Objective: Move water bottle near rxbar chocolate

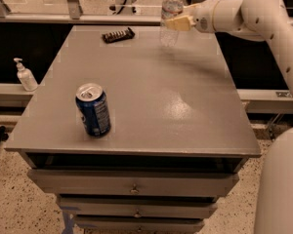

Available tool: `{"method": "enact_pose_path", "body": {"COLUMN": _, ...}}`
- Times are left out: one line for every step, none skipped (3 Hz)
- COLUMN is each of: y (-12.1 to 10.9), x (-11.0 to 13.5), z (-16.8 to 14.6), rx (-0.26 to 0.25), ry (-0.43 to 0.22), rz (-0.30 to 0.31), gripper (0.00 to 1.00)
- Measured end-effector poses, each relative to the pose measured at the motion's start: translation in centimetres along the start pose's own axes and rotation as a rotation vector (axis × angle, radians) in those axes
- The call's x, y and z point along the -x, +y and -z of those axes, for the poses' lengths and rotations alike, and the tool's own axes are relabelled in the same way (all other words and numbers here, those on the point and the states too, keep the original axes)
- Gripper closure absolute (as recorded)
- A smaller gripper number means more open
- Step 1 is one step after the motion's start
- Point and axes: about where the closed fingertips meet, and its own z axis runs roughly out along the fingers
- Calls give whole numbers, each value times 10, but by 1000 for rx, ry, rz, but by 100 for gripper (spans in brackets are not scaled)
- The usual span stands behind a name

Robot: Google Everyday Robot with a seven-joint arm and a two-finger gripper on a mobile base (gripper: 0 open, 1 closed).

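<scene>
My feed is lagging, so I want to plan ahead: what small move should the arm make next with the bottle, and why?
Probably carry the water bottle sideways toward the rxbar chocolate, then lower and release it. The gripper is shut on the bottle above the far edge of the table, and a stretch of bare tabletop separates bottle and bar, so it is not yet near.

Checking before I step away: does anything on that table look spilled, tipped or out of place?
Nothing stands out. The tool holds the water bottle upright at the far edge, right of the rxbar chocolate; the can stands upright.
</scene>
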Motion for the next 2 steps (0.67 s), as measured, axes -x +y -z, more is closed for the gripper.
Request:
{"method": "enact_pose_path", "body": {"y": 6, "x": -3, "z": -35, "rx": 28, "ry": -5, "rz": -15, "gripper": 100}}
{"method": "enact_pose_path", "body": {"y": 12, "x": -1, "z": -61, "rx": 58, "ry": -12, "rz": -32, "gripper": 100}}
